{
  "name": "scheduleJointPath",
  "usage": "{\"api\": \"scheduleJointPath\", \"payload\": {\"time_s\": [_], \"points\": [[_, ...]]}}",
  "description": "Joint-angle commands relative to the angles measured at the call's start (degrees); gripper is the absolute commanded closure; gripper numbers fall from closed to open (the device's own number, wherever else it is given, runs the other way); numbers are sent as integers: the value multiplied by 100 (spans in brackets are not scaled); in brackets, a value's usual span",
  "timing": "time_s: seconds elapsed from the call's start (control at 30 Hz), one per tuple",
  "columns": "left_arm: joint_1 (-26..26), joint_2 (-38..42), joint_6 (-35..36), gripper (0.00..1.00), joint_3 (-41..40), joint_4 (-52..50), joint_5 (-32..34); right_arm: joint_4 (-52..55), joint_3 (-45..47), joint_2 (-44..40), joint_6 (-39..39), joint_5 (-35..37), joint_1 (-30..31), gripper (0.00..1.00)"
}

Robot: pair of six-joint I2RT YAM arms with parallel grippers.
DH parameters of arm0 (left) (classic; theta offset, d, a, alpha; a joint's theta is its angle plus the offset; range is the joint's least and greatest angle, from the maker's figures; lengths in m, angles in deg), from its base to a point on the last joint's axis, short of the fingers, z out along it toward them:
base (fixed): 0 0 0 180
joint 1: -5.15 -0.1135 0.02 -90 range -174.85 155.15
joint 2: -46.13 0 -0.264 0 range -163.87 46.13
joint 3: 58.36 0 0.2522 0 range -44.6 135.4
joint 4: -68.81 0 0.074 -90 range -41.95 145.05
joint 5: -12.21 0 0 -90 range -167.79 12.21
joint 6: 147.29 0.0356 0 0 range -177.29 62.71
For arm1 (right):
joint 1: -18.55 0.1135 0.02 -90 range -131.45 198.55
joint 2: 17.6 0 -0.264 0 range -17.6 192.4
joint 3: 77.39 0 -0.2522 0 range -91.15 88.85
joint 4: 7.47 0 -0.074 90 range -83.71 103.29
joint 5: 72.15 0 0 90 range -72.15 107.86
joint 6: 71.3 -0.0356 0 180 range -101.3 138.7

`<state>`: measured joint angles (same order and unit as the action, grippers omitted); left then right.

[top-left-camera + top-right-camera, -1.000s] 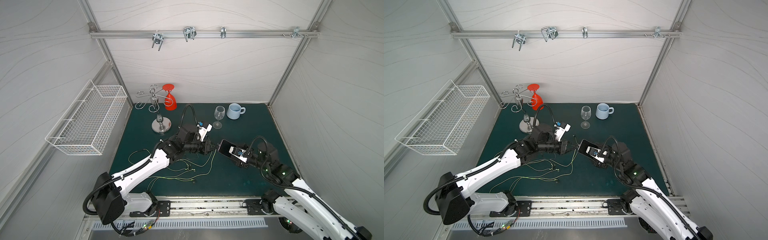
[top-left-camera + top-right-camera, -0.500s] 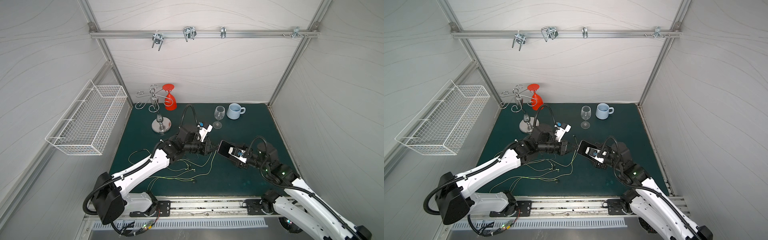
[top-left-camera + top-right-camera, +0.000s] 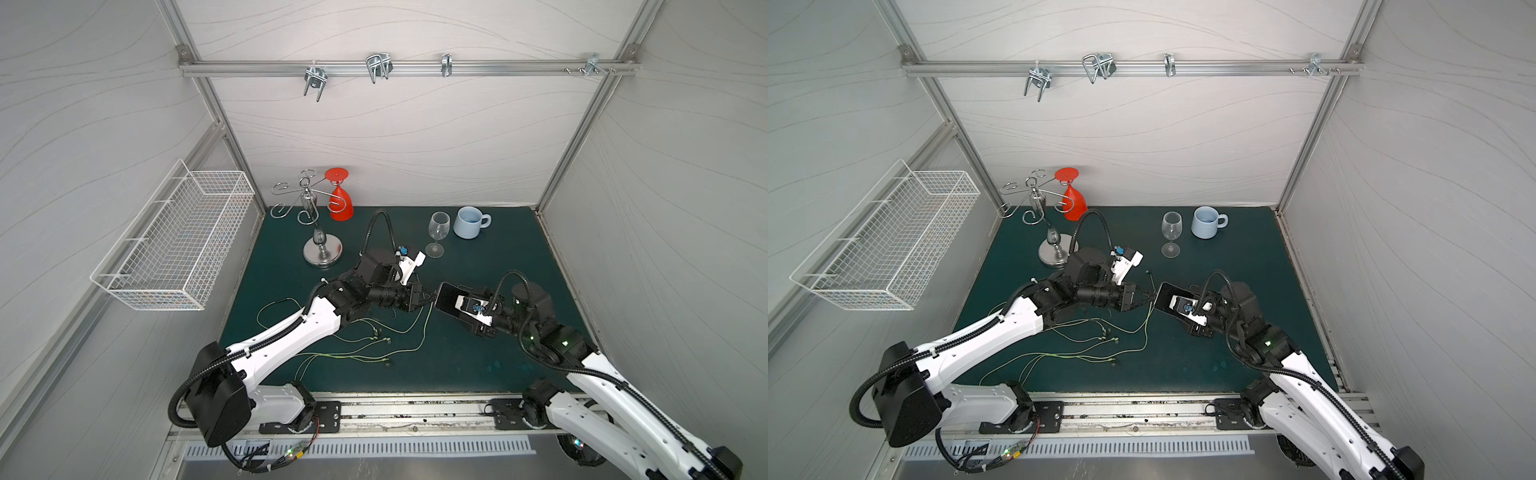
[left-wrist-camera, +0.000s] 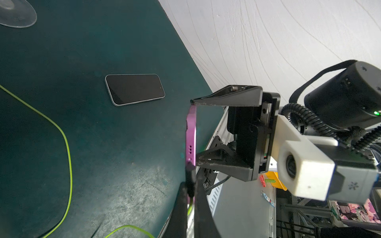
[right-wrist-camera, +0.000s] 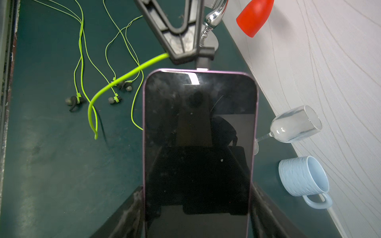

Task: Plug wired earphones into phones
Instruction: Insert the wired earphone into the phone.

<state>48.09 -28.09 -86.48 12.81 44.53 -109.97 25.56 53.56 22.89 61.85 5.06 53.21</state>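
- The right gripper (image 4: 194, 131) clamps a purple-edged phone (image 5: 200, 134) by its long sides and holds it clear of the green mat (image 4: 61, 51), with its port end turned toward the other arm.
- The left gripper (image 4: 190, 192) is clenched on the dark plug (image 5: 203, 60) of one green cord (image 5: 123, 78), which trails down to the mat.
- The plug's metal tip meets the phone's end edge. A sliver of metal shows there, so it looks entered but not pushed home.
- A second phone (image 4: 135, 89) lies flat on the mat, screen up, close by the right arm, with nothing plugged into it.
- The earbuds (image 5: 114, 99) and the other green cords lie loose on the mat.
- The first connection is close to done; the second pair is not yet begun.
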Motion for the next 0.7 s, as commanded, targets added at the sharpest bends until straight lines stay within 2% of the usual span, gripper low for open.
{"api": "scheduleJointPath", "payload": {"time_s": [0.0,0.1,0.2,0.33,0.4,0.53,0.6,0.67], "points": [[43,-224,-7,100,154,81,-262,-485,-476,-51,196,-434,145,54],[45,-188,136,100,204,-18,-94,-117,-564,-35,392,-508,176,55],[40,50,413,81,282,-390,446,342,-493,-166,544,-452,166,55],[44,496,618,65,123,-457,942,808,-257,-408,778,-189,119,55],[42,722,724,59,84,-613,1119,1204,-225,-434,975,-20,30,55],[40,1306,831,50,-287,-587,1653,1711,-110,-322,1211,-209,-405,55],[34,1609,851,45,-533,-512,1999,1907,-41,-135,1326,-417,-801,55],[33,1809,870,44,-662,-579,2296,1912,33,74,1399,-724,-1291,56]]}}
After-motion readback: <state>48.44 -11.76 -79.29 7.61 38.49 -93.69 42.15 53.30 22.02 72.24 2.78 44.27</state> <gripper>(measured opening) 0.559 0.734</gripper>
